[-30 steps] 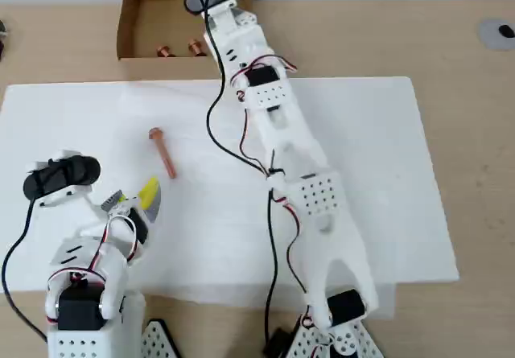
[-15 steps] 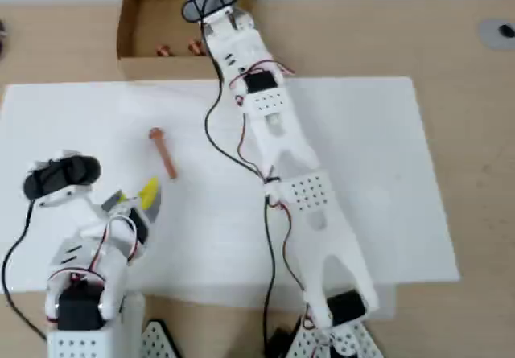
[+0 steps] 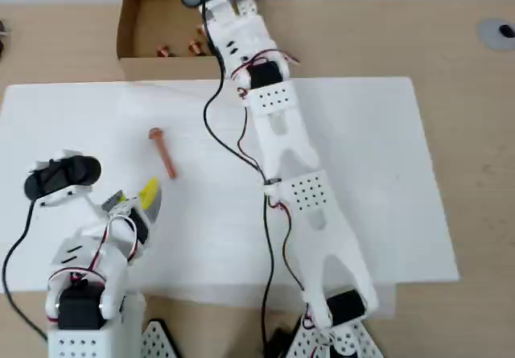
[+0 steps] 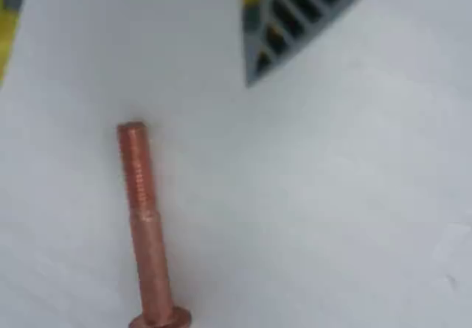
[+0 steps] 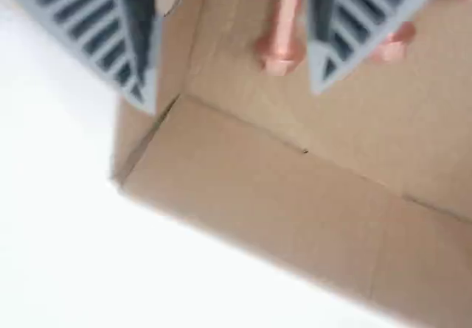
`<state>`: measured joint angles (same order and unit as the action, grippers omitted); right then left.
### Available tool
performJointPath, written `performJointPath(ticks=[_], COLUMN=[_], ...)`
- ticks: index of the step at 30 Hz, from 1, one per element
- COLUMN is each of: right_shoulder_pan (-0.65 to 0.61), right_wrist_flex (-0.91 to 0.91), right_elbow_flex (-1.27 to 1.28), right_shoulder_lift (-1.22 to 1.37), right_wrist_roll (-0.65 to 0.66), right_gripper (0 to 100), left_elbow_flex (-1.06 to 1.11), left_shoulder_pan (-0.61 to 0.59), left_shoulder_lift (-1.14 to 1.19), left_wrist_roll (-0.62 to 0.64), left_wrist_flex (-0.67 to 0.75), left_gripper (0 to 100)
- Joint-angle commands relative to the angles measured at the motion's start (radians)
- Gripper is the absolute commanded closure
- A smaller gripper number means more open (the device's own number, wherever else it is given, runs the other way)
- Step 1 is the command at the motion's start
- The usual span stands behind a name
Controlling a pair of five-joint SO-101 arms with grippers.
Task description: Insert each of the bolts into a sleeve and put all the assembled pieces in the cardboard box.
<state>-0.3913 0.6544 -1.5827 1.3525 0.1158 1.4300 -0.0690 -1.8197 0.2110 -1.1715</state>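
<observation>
**Right hand spread over the box; one bolt loose ahead of the left hand**

1. Right arm. The right arm (image 3: 282,133) extends across the white sheet (image 3: 378,181) to the cardboard box (image 3: 125,28) at the far side of the worktop (image 3: 467,117).
2. Right hand. The right hand (image 5: 232,92) is positioned above a corner of the cardboard box (image 5: 295,217). Its fingers (image 5: 110,33) are spread wide.
3. Piece at the right hand. A copper piece (image 5: 282,26) with a flanged end sits in the gap between the fingers. It is close against one finger and well apart from the other. Contact with the nearer finger cannot be determined, nor whether the piece rests on the box floor.
4. Box contents. Two boxed pieces (image 3: 163,51) lie side by side on the box floor, to one side of the right hand and clear of it.
5. Left hand. The left hand (image 4: 125,63) is low over the white sheet, with its fingers (image 4: 295,18) spread apart and pinching nothing.
6. Bolt. The bolt (image 4: 144,225) lies flat on the sheet directly ahead of the left hand's gap and is not touched by either finger. Its threaded tip points toward the hand and its head points away. In the high view the bolt (image 3: 163,153) lies between the left hand and the box.
</observation>
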Motion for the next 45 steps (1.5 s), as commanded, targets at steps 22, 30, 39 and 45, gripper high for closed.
performJointPath(ticks=[22,30,39,45], right_shoulder_pan=[0.294,0.349,0.381,0.377], right_wrist_flex=[1.138,1.137,1.134,1.134], right_elbow_flex=[-0.082,0.156,0.433,0.621], right_shoulder_lift=[-0.685,-0.892,-1.001,-0.993], right_wrist_roll=[-0.192,-0.141,-0.147,-0.146], right_gripper=[98.7,98.8,98.7,98.7], left_elbow_flex=[0.170,0.215,0.219,0.219], left_shoulder_pan=[0.003,0.005,0.006,0.006], left_shoulder_lift=[-0.005,-0.005,-0.005,-0.005], left_wrist_roll=[0.002,0.002,0.008,0.008], left_wrist_flex=[0.020,0.109,0.123,0.123], left_gripper=[77,77,77,77])
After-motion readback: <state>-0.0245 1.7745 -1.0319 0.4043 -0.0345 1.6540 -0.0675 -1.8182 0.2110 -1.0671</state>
